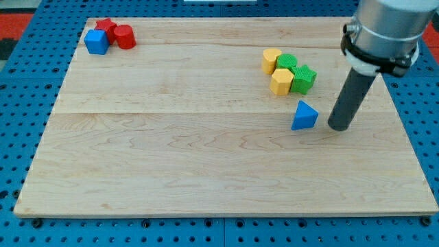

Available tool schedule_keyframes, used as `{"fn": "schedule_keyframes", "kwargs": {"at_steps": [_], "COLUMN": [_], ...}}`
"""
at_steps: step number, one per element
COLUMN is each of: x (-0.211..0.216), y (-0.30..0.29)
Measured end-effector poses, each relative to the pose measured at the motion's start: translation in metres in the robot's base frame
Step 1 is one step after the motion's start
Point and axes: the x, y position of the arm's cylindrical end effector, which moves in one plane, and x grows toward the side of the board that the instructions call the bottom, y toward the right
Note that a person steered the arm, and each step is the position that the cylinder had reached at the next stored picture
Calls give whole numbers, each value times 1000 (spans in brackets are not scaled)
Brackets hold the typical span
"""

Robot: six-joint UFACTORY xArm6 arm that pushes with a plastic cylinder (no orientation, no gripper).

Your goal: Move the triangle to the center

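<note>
Pale wooden board, its bottom edge nearest the camera, fills most of the view and rests on a blue pegboard surface that shows at every side; above the board's right part hangs the robot arm, a grey cylinder with a black collar, narrowing to the dark rod that stands upright on the wood; my tip sits at the rod's lower end, just to the right of the blue triangle with a thin strip of bare wood between them, so the two are close but apart; the arm carries no pincer, only the rod, so nothing is grasped or clenched. The blue triangle lies right of the board's middle, about halfway between top and bottom, and below a tight cluster of four blocks; in that cluster a yellow block and another yellow block sit on the left, a green block and a second green block on the right, all touching their neighbours; their exact shapes are hard to make out. Far off at the board's top left corner, three more blocks huddle together: a blue cube, a red cylinder to its right, and a red star behind them.
</note>
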Motion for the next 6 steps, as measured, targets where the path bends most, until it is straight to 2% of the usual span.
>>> {"fn": "schedule_keyframes", "kwargs": {"at_steps": [1,2,3,4,5,6], "x": [-9,-11,7,30,43,23], "y": [-34,-123,-130,-101,-142,-203]}}
